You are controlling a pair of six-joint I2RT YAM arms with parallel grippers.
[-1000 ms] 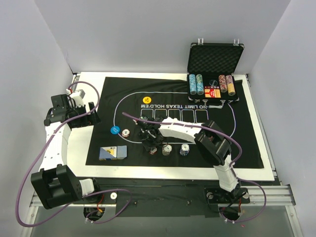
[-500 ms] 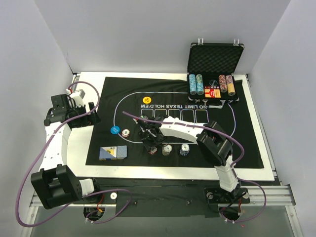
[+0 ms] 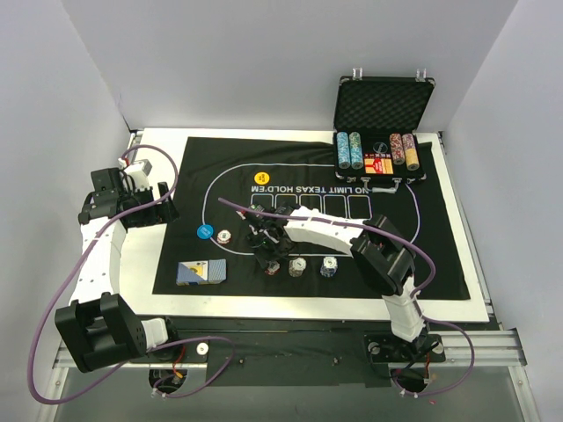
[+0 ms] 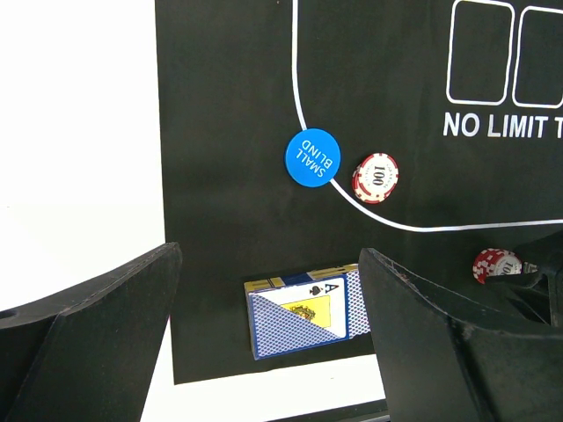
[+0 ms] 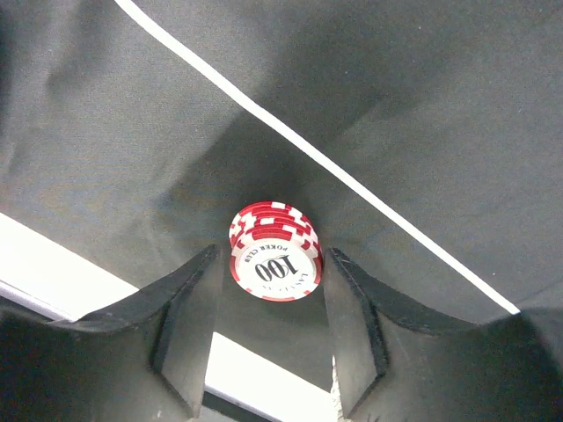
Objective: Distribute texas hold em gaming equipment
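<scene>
Closely, right jaws flank the red chip stack [image 5: 274, 255].

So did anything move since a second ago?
Hardly anything. The right arm's elbow seems to have crept slightly rightward; nothing was grabbed or let go. The right gripper stays low, jaws either side of the red chip stack. The left gripper stays parked off to the side, open. The cards and blue disc haven't moved.

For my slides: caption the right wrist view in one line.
Right pincer straddles a short stack of red 100 poker chips on the black felt mat.
</scene>
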